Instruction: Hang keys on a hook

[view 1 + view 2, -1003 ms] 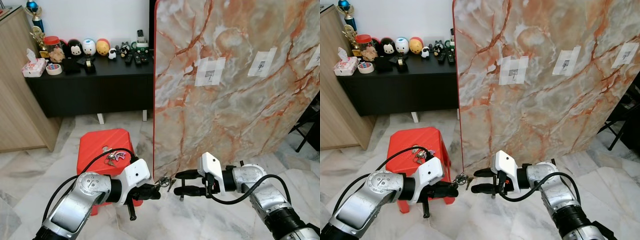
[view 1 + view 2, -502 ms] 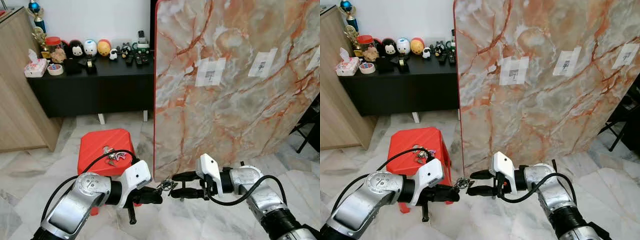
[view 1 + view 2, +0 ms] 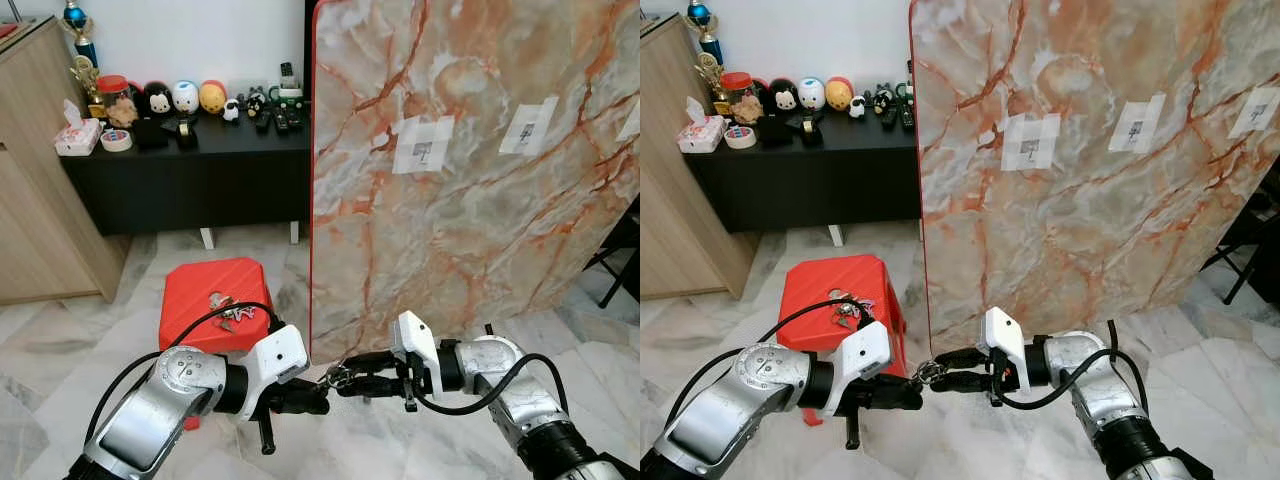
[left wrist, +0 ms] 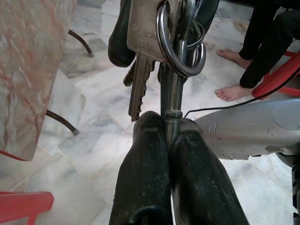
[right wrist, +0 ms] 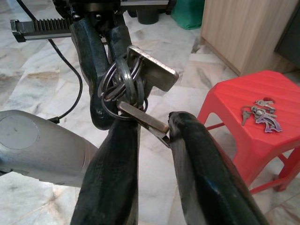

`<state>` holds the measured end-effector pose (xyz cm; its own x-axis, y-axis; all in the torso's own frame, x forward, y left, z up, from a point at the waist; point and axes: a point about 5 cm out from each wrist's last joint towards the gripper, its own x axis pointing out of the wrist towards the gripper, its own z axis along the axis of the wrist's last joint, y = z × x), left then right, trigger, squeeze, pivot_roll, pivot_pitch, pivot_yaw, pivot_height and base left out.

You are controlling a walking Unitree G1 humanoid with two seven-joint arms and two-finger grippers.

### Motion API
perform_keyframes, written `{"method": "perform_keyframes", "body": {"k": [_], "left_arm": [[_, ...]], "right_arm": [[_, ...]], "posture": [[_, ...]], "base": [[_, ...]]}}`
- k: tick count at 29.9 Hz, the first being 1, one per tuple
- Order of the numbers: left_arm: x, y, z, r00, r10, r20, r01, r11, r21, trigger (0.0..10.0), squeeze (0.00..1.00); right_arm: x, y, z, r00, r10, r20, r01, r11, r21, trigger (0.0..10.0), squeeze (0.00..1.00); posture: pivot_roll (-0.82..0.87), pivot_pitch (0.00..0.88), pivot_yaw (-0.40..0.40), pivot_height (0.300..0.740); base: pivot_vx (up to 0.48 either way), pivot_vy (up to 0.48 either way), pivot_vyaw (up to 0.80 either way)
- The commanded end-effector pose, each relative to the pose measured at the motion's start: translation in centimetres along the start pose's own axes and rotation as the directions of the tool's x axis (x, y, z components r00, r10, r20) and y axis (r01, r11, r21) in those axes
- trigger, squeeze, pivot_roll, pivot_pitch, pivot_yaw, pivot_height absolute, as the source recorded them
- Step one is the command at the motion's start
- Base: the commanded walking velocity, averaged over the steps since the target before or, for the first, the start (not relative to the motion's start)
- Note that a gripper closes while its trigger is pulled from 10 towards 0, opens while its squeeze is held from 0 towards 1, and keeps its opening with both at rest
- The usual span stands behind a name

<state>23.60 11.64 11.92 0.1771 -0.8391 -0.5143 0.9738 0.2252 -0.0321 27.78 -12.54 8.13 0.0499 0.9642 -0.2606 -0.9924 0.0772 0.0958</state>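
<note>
The keys hang low between the 2 grippers, in front of the marble panel. The left gripper is clamped tight on 1 key, while the right gripper has its fingers slightly apart around the ring.

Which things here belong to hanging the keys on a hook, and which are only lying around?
Belong to the job:
- key bunch, between both tools
- left tool, shut on the bunch
- right tool, closing on it
- taped hooks on the marble board

Lying about:
- red stool with other keys
- figurines, black cabinet
- tissue box
</note>
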Motion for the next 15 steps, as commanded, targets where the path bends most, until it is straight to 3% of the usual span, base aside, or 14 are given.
{"method": "perform_keyframes", "body": {"k": [1,15], "left_arm": [[-0.07,-0.08,0.72,1.0,-0.015,0.01,0.015,1.0,0.026,10.0,0.0],[-0.12,0.0,0.45,1.0,-0.011,-0.007,0.011,1.0,0.024,10.0,0.0]], "right_arm": [[-0.38,-0.05,-0.13,1.0,-0.008,-0.005,0.008,1.0,0.001,0.0,0.0],[-0.66,-0.24,-0.27,1.0,-0.021,-0.019,0.021,1.0,0.002,0.0,0.0]], "posture": [[0.09,0.0,-0.054,0.74],[0.09,0.0,-0.053,0.74]], "base": [[0.0,0.0,0.0],[0.0,0.0,0.0]]}}
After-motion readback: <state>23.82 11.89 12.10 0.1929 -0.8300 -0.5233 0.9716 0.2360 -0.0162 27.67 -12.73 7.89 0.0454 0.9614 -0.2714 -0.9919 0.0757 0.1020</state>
